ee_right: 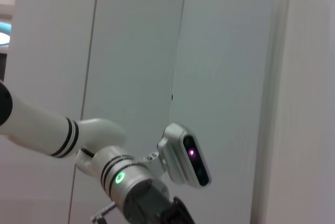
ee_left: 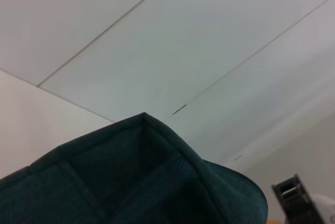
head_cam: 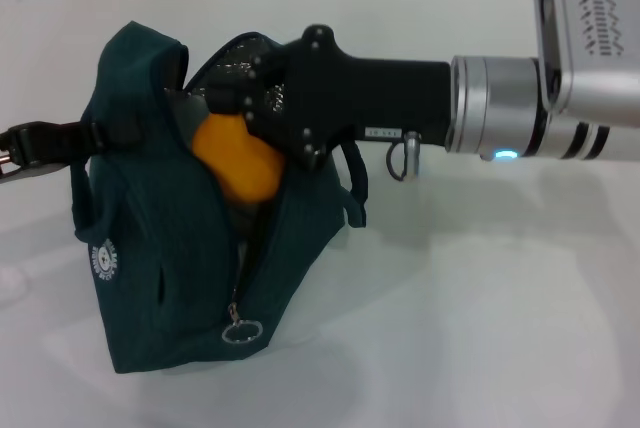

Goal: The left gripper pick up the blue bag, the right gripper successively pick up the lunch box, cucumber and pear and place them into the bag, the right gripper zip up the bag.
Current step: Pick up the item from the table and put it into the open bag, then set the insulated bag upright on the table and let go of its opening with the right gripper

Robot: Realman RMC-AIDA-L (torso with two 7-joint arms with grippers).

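The blue bag [head_cam: 180,278] stands on the white table with its mouth open and silver lining showing. At the far left, my left gripper [head_cam: 62,138] is shut on the bag's handle strap [head_cam: 120,128]; the left wrist view shows the bag's fabric [ee_left: 131,182] up close. My right gripper [head_cam: 235,108] reaches in from the right into the bag's mouth and is shut on the orange-yellow pear [head_cam: 238,163], which sits in the opening. The lunch box and cucumber are hidden.
The bag's front zip hangs open, with its ring pull [head_cam: 242,330] low near the table. Bare white table [head_cam: 480,308] lies to the right and front. The right wrist view shows only my left arm [ee_right: 125,177] and wall panels.
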